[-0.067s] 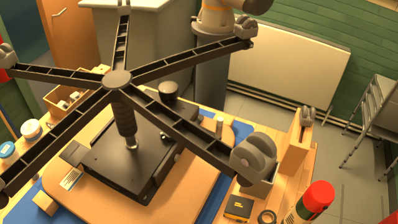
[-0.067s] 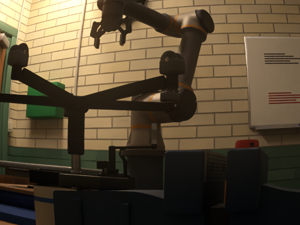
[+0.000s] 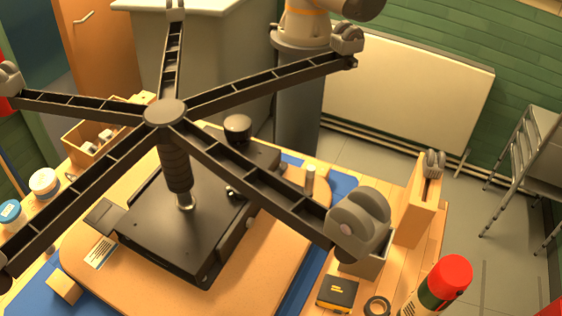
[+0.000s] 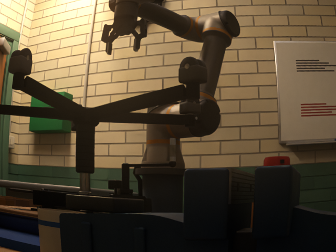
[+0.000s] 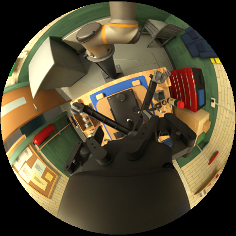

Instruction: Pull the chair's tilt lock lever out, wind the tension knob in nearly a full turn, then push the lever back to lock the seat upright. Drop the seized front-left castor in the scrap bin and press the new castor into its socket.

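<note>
The tilt lock lever (image 3: 308,177) is partly hidden behind a spoke of the upturned chair base (image 3: 164,113). The black tension knob (image 3: 237,127) stands on the seat mechanism plate, just behind that spoke. A grey castor (image 3: 359,217) sits at the end of the near-right spoke, over a small grey bin (image 3: 373,259). A spare castor (image 3: 434,163) rests on top of a wooden stand at the right. High above the chair, far from all of these, my gripper (image 4: 122,47) hangs open and empty.
An open wooden box (image 3: 94,138) with small parts sits at the left of the bench. Jars (image 3: 44,183), a black case (image 3: 337,293), a tape roll (image 3: 377,306) and a red-capped can (image 3: 441,283) crowd the bench edges. The long spokes span the whole bench.
</note>
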You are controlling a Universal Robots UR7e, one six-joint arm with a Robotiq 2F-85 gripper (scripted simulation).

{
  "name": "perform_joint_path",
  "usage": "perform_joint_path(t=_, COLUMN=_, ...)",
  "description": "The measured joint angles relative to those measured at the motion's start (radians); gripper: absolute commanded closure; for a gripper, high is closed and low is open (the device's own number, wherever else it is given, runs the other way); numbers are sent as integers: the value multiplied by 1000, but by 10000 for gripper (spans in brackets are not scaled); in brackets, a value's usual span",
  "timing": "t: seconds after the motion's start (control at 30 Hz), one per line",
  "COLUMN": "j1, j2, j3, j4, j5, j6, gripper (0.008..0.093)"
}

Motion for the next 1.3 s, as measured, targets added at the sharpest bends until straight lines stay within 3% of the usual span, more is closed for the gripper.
perform_joint_path(t=0.77, j1=0, j2=0, j3=0, j4=0, j5=0, j6=0, gripper=594)
perform_joint_path(t=1.17, j1=3, j2=1, j3=-1, j4=-2, j5=0, j6=4, gripper=594)
perform_joint_path(t=1.3, j1=55, j2=28, j3=-8, j4=-23, j5=-2, j6=56, gripper=594)
